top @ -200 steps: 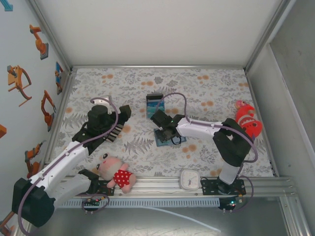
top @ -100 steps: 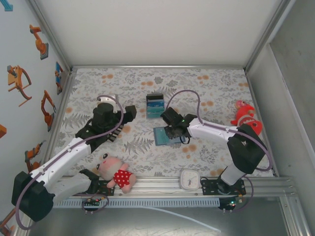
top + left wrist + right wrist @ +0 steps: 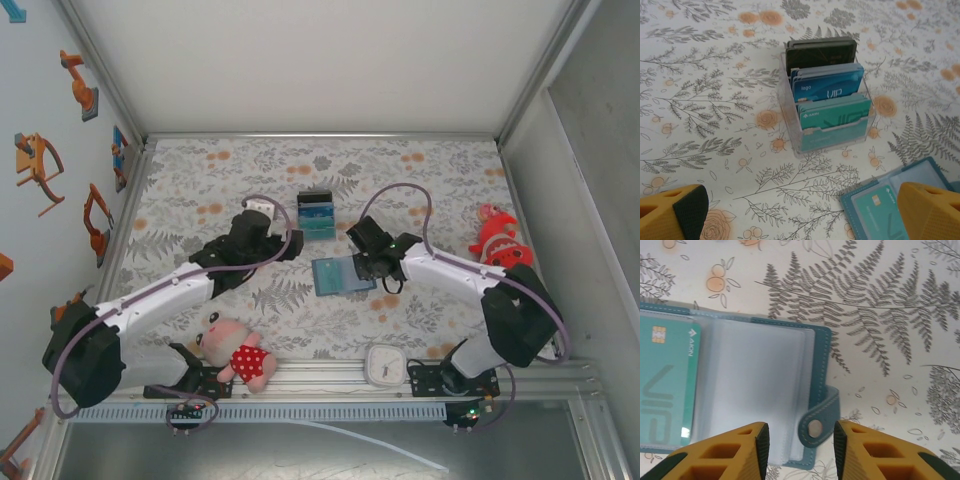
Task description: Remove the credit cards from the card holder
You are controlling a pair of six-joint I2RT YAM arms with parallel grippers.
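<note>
Top external view showed the grey floral-patterned table (image 3: 200,180) with both arms reaching towards its middle. A pink plush doll in a red dotted dress (image 3: 235,350) lay well back and to the left of the left fingers. A red-and-white plush fish (image 3: 498,240) sat well out to the right of the right fingers. A small white square clock (image 3: 383,365) rested on the metal rail (image 3: 300,375) behind the right fingers.

The flat steel-blue bifold card holder (image 3: 335,275) lay open on the table, its right edge under the right fingers and its left edge just beside the left ones. A small clear plastic box (image 3: 318,215) stood just beyond it.

In the left wrist view the left fingers (image 3: 675,212), yellow with black pads, were spread wide over the table with nothing between them. Straight ahead of them the clear box stood upright, holding cards on edge. The black cards (image 3: 822,52) were farthest, the blue cards (image 3: 830,85) in the middle and the teal cards (image 3: 835,112) nearest. A corner of the card holder lay beside the right-hand finger.

In the right wrist view the right fingers (image 3: 725,452) were parted partway and gripped nothing. The holder's blue snap tab (image 3: 815,427) lay in the gap between them. Ahead of the left-hand finger was an empty clear sleeve (image 3: 755,385). Farther left, a teal credit card (image 3: 665,385) sat tucked in the other panel.
</note>
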